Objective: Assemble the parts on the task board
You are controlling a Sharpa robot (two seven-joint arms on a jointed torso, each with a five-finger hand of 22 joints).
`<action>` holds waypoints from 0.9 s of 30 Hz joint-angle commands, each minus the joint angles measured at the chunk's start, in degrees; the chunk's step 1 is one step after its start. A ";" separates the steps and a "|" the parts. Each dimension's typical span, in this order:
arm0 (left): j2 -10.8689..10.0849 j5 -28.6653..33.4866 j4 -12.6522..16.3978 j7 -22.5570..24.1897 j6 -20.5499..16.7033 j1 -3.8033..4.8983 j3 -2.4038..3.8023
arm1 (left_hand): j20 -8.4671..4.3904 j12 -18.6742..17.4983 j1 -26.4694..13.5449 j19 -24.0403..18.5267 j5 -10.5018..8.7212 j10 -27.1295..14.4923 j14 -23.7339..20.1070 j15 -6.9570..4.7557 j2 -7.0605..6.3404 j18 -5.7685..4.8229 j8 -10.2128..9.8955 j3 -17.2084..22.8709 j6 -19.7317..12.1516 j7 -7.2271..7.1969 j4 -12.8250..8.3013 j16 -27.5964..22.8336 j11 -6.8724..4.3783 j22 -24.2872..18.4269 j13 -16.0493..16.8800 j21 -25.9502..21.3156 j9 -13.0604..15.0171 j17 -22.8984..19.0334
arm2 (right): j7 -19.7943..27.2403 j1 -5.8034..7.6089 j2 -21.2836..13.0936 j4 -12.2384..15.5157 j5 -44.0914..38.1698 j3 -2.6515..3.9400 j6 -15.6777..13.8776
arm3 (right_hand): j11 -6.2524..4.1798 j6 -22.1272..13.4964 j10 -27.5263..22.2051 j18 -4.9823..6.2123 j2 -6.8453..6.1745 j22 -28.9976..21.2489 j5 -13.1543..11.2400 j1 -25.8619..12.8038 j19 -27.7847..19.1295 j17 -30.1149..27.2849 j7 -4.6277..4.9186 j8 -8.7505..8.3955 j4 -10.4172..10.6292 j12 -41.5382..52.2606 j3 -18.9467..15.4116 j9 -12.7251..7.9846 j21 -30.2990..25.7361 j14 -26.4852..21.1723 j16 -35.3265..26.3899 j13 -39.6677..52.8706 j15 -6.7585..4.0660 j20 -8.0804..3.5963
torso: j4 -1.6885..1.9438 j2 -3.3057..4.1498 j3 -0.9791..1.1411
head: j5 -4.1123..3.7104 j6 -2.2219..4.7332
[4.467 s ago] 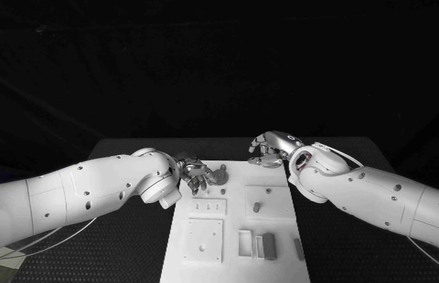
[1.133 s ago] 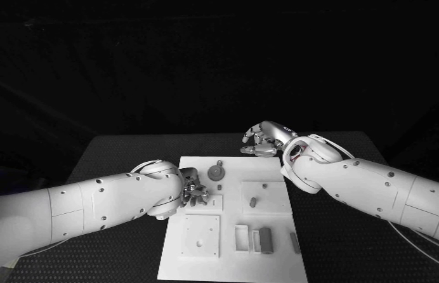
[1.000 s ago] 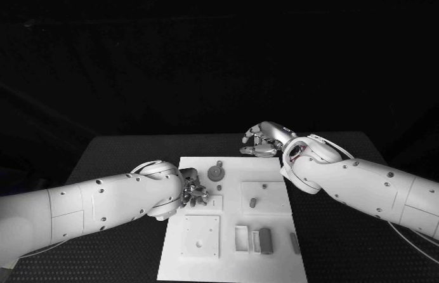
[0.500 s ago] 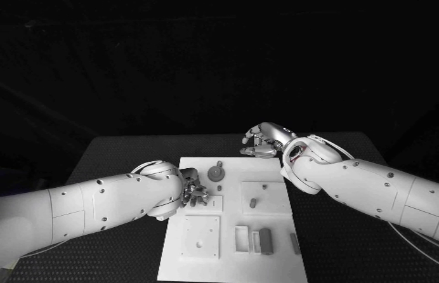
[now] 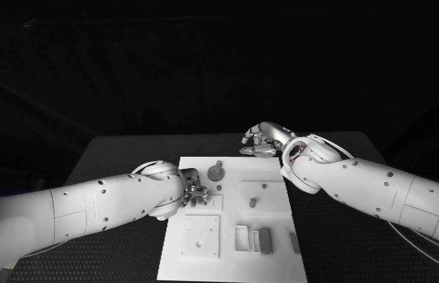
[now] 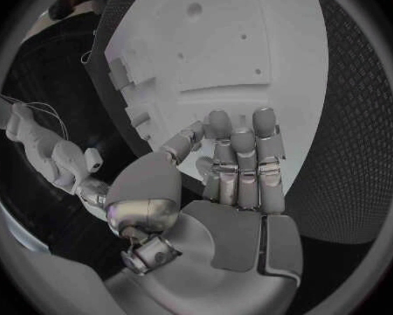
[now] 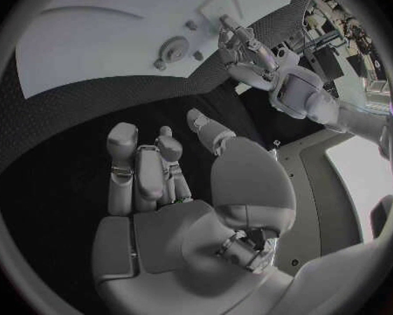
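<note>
I see the white task board [image 5: 233, 257] lying mid-table [image 5: 119, 153], with grey parts [image 5: 265, 240] standing on it. My left robot hand [image 5: 194, 193] hovers over the board's left edge, fingers curled together; I cannot tell whether it holds anything. My right robot hand [image 5: 262, 140] hangs beyond the board's far edge, fingers curled, holding nothing.

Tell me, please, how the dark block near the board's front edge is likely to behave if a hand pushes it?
The block looks rigid, so it should probably slide rather than bend. It is long and narrow, so an off-centre push would likely turn it. It lies close beside a white frame on the board, which may stop it that way.
</note>
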 commanded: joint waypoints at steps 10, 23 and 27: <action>0.22 -0.71 0.04 0.69 1.62 -0.22 -0.05 | -0.62 0.68 0.51 0.46 1.14 -0.94 -1.23 -1.06 0.02 -0.01 0.12 0.35 5.17 -4.39 -0.04 0.58 -0.47 0.35 -0.30 -0.45 7.57 -0.60 | 0.28 -0.02 0.12 -0.04 -0.08 0.02 0.69 | 0.19 0.08 -0.40 4.89 0.60 0.85 0.05 0.19 -0.04 -0.07 0.25 -0.23 -0.09 -0.35 -0.36 0.10 -0.40 -0.47 -0.26 -0.07 0.12 -0.46 | 0.04 0.01 -0.01 | -0.12 -0.08; 0.40 -0.71 -0.26 0.96 1.23 -0.23 -0.05 | -0.73 1.29 -0.01 0.86 -1.27 -0.87 -1.22 -1.14 -1.11 -0.08 0.07 -0.16 5.57 -4.54 0.93 1.35 -0.58 0.63 -0.78 -0.78 7.83 -1.58 | 0.30 -0.02 0.28 -0.13 -0.05 0.02 0.75 | 0.20 0.09 -0.42 4.89 0.63 0.86 0.05 0.17 -0.06 -0.13 0.25 -0.23 -0.12 -0.35 -0.42 0.11 -0.42 -0.52 -0.29 -0.08 0.13 -0.45 | -0.02 0.00 0.02 | -0.10 -0.14; 0.52 -0.70 -0.44 0.93 0.91 -0.23 -0.05 | -0.78 1.50 -0.73 0.98 -1.72 -0.87 -1.23 -1.19 -1.76 -0.10 0.02 -0.60 5.69 -4.60 1.69 1.63 -0.63 0.72 -0.98 -0.94 7.91 -1.95 | 0.28 -0.02 0.34 -0.13 -0.03 0.02 0.96 | 0.20 0.10 -0.42 4.89 0.65 0.86 0.05 0.16 -0.06 -0.11 0.25 -0.23 -0.12 -0.35 -0.43 0.12 -0.43 -0.51 -0.29 -0.08 0.13 -0.45 | 0.00 0.02 0.03 | -0.12 -0.17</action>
